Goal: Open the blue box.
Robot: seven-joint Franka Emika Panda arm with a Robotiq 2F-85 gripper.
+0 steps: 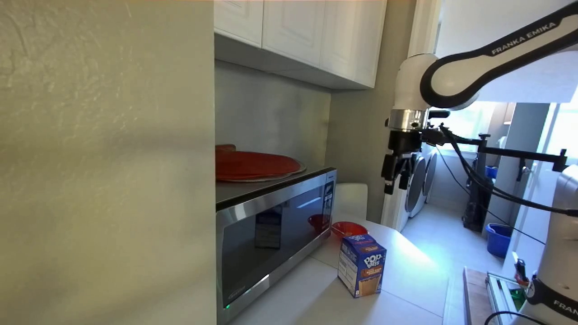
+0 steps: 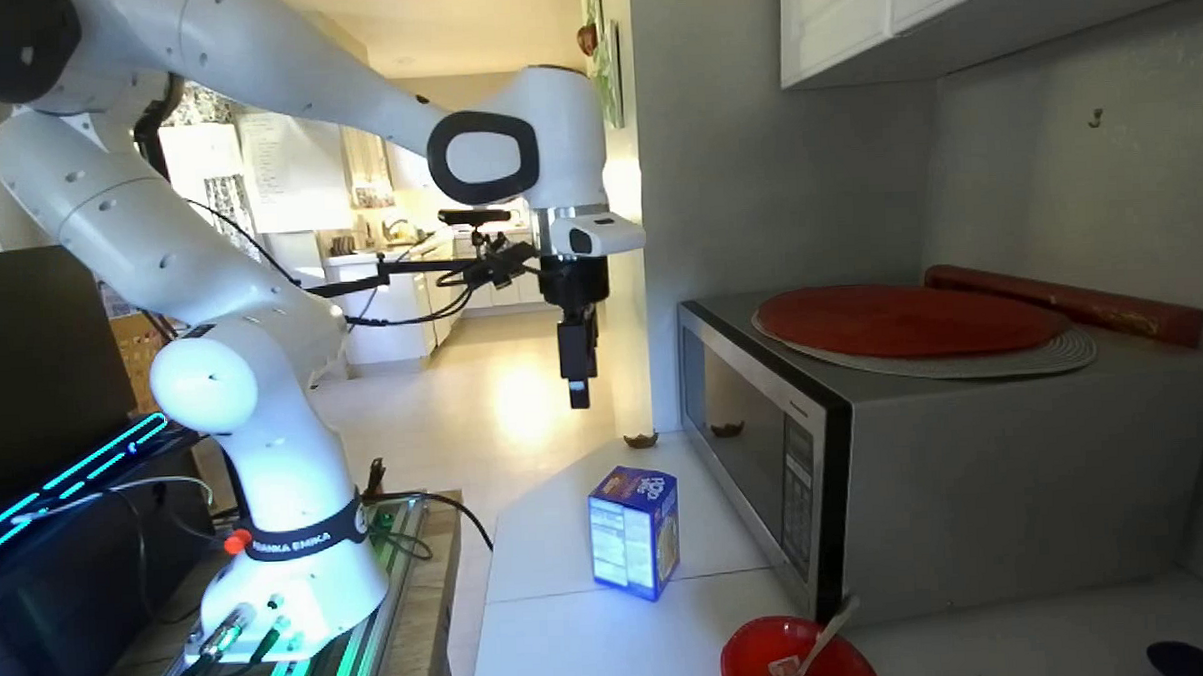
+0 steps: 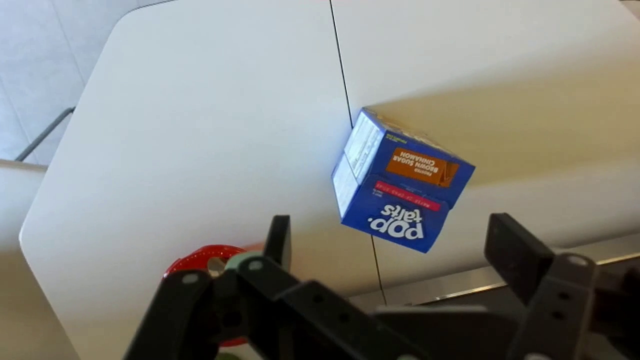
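Observation:
The blue box (image 1: 371, 266) is an upright carton with white Pop-Tarts print, standing on the white table (image 1: 411, 271). It also shows in an exterior view (image 2: 634, 533) and the wrist view (image 3: 400, 200). Its top, with a pinkish-red strip and an orange-brown label, lies flat and looks closed. My gripper (image 3: 394, 245) is open with nothing between its fingers. In both exterior views the gripper (image 1: 395, 184) (image 2: 578, 391) hangs pointing down, well above table height and apart from the box. In the wrist view the box appears beyond and between the fingertips.
A microwave (image 1: 275, 243) (image 2: 1017, 494) stands beside the box, with a red round mat (image 2: 911, 319) on top. A red bowl (image 2: 751, 653) with a utensil stands by the microwave. White cabinets (image 1: 298, 31) hang above. A small brown dish (image 2: 641, 441) stands near the wall.

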